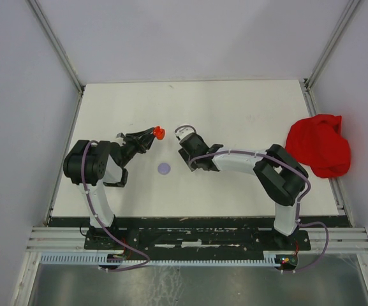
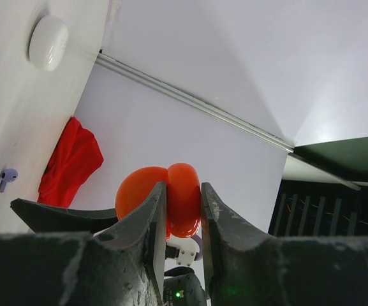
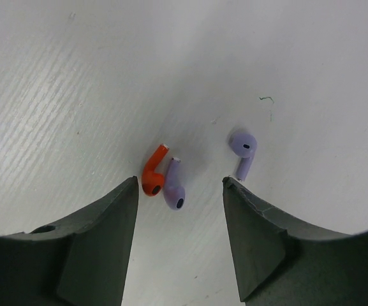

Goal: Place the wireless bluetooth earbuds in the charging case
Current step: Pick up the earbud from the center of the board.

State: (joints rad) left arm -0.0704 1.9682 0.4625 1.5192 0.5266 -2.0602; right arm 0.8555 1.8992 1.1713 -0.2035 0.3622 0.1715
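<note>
The right tool (image 3: 180, 180) is being held half open over the worktop (image 3: 75, 76), gripping nothing; between its tips a red earbud (image 3: 153, 173) is lying against a purple earbud (image 3: 173, 189), stems slanting away; nearby, the red charging case (image 2: 142, 188) is being clamped in the closed left tool (image 2: 182, 186).

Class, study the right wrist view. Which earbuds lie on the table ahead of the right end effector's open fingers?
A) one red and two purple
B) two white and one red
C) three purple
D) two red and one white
A: the right wrist view shows one red earbud right beside a purple earbud, and a second purple earbud lying apart from them to the right.
</note>
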